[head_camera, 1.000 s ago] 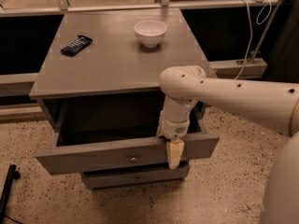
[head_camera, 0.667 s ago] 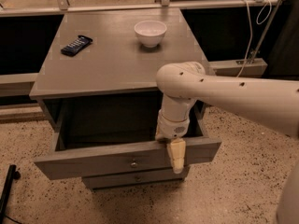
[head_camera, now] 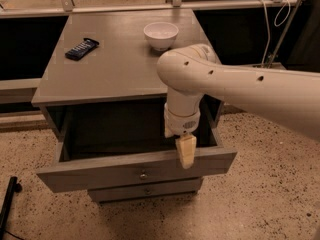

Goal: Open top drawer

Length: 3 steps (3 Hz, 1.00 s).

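Note:
The top drawer (head_camera: pixel 100 170) of the grey cabinet stands pulled well out, its dark inside showing. Its flat front panel has a small round knob (head_camera: pixel 143 174) at centre. My gripper (head_camera: pixel 186 151) hangs from the white arm over the right part of the front panel's upper edge, one pale finger (head_camera: pixel 186 149) showing in front of the panel. It is to the right of and above the knob. A lower drawer (head_camera: pixel 145 190) with a like knob shows just under the open one.
On the cabinet top (head_camera: pixel 120 64) stand a white bowl (head_camera: pixel 160 35) at the back right and a dark remote control (head_camera: pixel 81 48) at the back left. A speckled floor lies around. A black bar (head_camera: pixel 7 204) lies at the lower left. Cables hang at the back right.
The top drawer has slid slightly further out toward the camera, and my gripper has risen at its front edge.

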Each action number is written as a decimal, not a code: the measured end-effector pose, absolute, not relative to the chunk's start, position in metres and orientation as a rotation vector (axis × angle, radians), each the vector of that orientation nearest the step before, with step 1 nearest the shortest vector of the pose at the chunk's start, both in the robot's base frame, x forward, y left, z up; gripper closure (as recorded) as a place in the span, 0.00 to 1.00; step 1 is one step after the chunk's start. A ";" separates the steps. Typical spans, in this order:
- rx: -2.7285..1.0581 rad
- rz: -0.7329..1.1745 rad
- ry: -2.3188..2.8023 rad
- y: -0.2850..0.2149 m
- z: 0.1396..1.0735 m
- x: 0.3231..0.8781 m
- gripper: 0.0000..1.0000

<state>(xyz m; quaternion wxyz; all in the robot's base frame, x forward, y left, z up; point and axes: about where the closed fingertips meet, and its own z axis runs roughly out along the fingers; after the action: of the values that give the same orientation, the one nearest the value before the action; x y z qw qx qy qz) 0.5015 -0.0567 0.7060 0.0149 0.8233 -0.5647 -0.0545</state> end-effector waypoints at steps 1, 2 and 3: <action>2.563 -0.099 -1.787 -0.060 0.717 0.521 0.48; 2.543 -0.058 -1.866 -0.071 0.712 0.541 0.71; 2.513 -0.076 -1.938 -0.080 0.689 0.555 0.77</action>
<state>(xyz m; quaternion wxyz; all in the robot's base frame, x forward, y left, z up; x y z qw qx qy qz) 0.5550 -0.0801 0.6892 -0.0162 0.7915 -0.6105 -0.0239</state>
